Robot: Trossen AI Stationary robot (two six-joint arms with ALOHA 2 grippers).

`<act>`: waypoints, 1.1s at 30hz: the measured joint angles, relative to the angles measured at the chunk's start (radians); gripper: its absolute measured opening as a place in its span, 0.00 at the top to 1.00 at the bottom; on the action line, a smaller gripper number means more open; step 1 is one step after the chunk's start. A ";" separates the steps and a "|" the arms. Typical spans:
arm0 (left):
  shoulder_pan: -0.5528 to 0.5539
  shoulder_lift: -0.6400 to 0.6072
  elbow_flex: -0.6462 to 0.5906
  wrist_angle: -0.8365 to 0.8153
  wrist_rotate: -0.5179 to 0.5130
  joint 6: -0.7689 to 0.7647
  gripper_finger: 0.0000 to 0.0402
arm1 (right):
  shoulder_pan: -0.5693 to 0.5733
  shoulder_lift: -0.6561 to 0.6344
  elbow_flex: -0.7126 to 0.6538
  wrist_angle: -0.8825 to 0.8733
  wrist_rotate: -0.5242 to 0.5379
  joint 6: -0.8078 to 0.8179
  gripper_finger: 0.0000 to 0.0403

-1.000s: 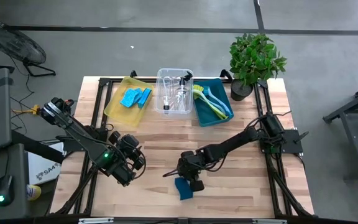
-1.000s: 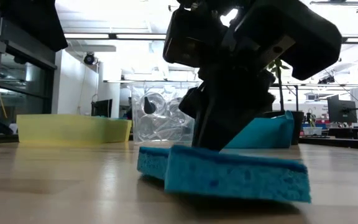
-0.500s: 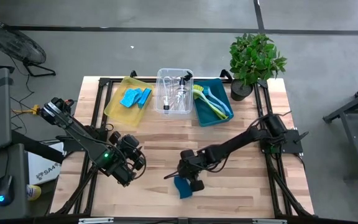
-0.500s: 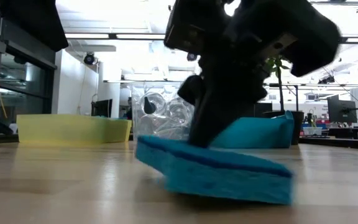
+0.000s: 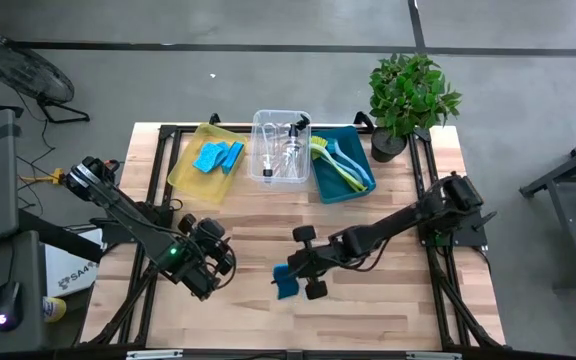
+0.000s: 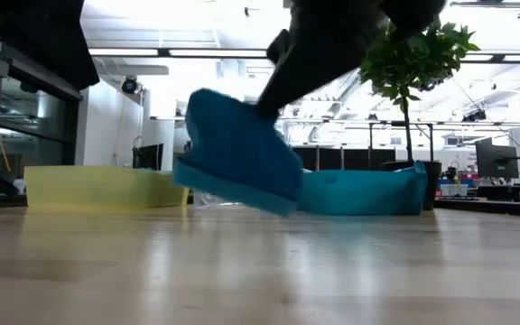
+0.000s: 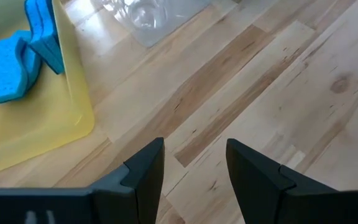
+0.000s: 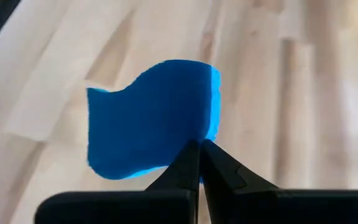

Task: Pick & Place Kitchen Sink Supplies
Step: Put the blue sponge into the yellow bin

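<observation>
**Sponge off the worktop, yellow bin to the far left**

We see the right gripper (image 5: 296, 277) pinched tight on one edge of a blue sponge (image 5: 285, 281), which hangs clear of the wooden worktop (image 5: 368, 310); the low view shows open air beneath it. In the right wrist view the two dark fingers (image 8: 197, 163) meet at the sponge's near edge, and the soft slab sags and curls away from them, its outline wavy. It is a porous, pliant block, flat and roughly rectangular.

The relation that matters for us: the yellow bin (image 5: 184, 172), already holding two like sponges (image 5: 216, 157), sits across the worktop toward the far left corner from the held sponge. Beside it stand a clear bin (image 5: 280, 122) with pump bottles and a teal bin (image 5: 333, 185) with dish brushes. We judge the carry must run diagonally away and leftward; the sponge's long axis seems to lie roughly across the fingers, though the droop makes that uncertain.

The left gripper (image 7: 191, 168) waits nearer the yellow bin, fingers apart and empty.
</observation>
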 joint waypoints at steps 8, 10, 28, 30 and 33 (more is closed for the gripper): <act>0.000 0.000 -0.032 0.085 -0.073 0.001 0.58 | 0.000 -0.061 0.000 0.014 0.251 -0.055 1.00; 0.000 0.000 -0.033 0.108 -0.110 0.032 0.58 | 0.000 -0.067 0.000 0.031 0.309 -0.063 1.00; 0.001 0.000 -0.033 0.536 -0.282 0.589 0.58 | -0.029 -0.072 0.000 0.136 0.448 -0.244 1.00; 0.013 0.000 -0.033 0.554 -0.291 0.596 0.58 | -0.031 -0.072 0.000 0.148 0.449 -0.267 1.00; 0.046 0.000 -0.033 0.572 -0.259 0.596 0.58 | -0.032 -0.072 0.000 0.190 0.441 -0.300 1.00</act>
